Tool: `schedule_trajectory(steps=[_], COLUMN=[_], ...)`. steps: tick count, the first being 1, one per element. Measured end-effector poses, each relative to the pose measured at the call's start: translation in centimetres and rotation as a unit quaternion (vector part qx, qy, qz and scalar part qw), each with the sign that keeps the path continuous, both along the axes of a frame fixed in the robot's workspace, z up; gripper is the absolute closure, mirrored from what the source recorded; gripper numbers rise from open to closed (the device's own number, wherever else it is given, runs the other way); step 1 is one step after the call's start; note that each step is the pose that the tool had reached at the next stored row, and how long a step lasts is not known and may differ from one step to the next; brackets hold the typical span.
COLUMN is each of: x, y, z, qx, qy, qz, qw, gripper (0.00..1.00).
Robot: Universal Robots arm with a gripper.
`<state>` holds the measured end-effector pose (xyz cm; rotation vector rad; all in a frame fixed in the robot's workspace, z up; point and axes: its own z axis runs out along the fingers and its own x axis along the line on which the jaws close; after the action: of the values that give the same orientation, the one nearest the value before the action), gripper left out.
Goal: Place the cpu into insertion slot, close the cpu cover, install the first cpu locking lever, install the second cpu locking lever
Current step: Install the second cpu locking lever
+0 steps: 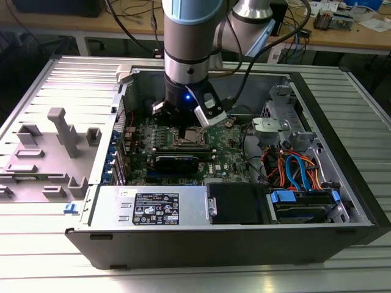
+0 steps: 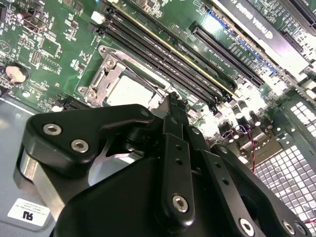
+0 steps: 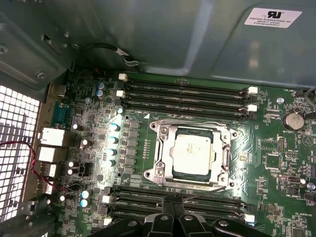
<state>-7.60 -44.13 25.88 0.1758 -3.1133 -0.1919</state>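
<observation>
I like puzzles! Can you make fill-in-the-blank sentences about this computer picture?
1. The cpu sits inside the insertion ___.
2. The cpu cover frames it and looks ___.
3. The pincer hovers over the green ___.
4. Beside the socket run long black memory ___.

Missing words: slot; closed; motherboard; slots

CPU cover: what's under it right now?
Through the cpu cover window, the cpu shows with its silver top, seated in the insertion slot. The frame covers the chip's edges and the socket contacts, so these can't be seen. The claw sits over the edge of the socket.
</observation>
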Motion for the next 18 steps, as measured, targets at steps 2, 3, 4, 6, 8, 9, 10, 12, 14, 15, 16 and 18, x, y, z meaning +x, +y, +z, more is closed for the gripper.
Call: schedule_trajectory(steps=[2,3,4,6,8,9,10,12,14,15,16,18], x=[0.0,0.0,0.0,0.0,-0.2,-0.3,-0.3,-0.4,-0.4,-0.4,-0.5,-0.7], y=[-0.05,-0.15,-0.31,-0.52,-0.55,-0.56,-0.57,-0.62,-0.65,-0.66,-0.67,-0.75], z=[-0.05,-0.05,-0.08,-0.24,-0.52,-0.60,-0.72,-1.01,-1.39,-1.53,-1.69,-2.13], qx=[0.0001,0.0002,0.0009,0.0032,0.0091,0.0110,0.0137,0.0169,0.0180,0.0185,0.0194,0.0243], qy=[0.0000,0.0000,0.0000,0.0000,0.0000,0.0000,0.0000,0.0000,0.0000,0.0000,0.0000,0.0000], qz=[0.000,0.000,0.000,0.000,0.000,0.000,0.000,0.001,0.000,0.000,0.000,0.001], qw=[1.0000,1.0000,1.0000,1.0000,1.0000,0.9999,0.9999,0.9999,0.9998,0.9998,0.9998,0.9997], gripper=[0.89,0.89,0.89,0.89,0.89,0.89,0.89,0.89,0.89,0.89,0.89,0.89])
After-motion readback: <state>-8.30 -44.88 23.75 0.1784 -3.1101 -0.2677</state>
